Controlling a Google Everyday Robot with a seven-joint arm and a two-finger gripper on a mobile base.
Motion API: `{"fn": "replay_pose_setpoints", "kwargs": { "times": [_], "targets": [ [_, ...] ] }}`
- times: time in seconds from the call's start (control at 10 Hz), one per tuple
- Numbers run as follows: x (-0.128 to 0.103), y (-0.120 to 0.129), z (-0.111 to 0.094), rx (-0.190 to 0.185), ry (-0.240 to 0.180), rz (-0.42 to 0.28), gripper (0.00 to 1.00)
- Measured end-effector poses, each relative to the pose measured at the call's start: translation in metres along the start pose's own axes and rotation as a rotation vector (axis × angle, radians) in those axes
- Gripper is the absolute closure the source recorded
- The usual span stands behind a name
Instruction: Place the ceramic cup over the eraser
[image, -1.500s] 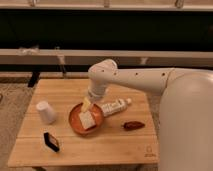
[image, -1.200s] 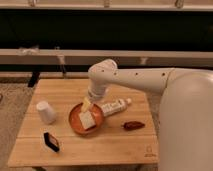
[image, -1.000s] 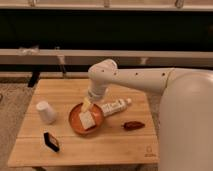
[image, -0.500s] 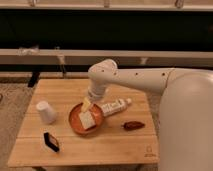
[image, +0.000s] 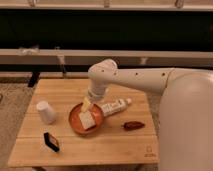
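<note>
The gripper (image: 88, 106) hangs over the orange plate (image: 75, 120), jaws apart; the cup (image: 45, 112) and eraser (image: 51, 141) lie left of them.

The surface (image: 115, 145) is pale matt wood. The ceramic cup (image: 45, 112) looks smooth and white, the eraser (image: 51, 141) matt black. The end effector (image: 87, 114), at frame centre over the smooth orange plate (image: 73, 120), looks like pale plastic.

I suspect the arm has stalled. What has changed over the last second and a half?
Nothing visibly changed. The hand hangs over the orange plate; the ceramic cup and the eraser lie where they were.
</note>
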Motion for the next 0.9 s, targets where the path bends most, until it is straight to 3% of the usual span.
{"fn": "replay_pose_setpoints", "kwargs": {
  "times": [0.7,0.9],
  "targets": [
    [-0.001,0.000,0.000,-0.001,0.000,-0.006,0.20],
    [-0.010,0.013,-0.004,-0.009,0.007,-0.080,0.20]
  ]
}}
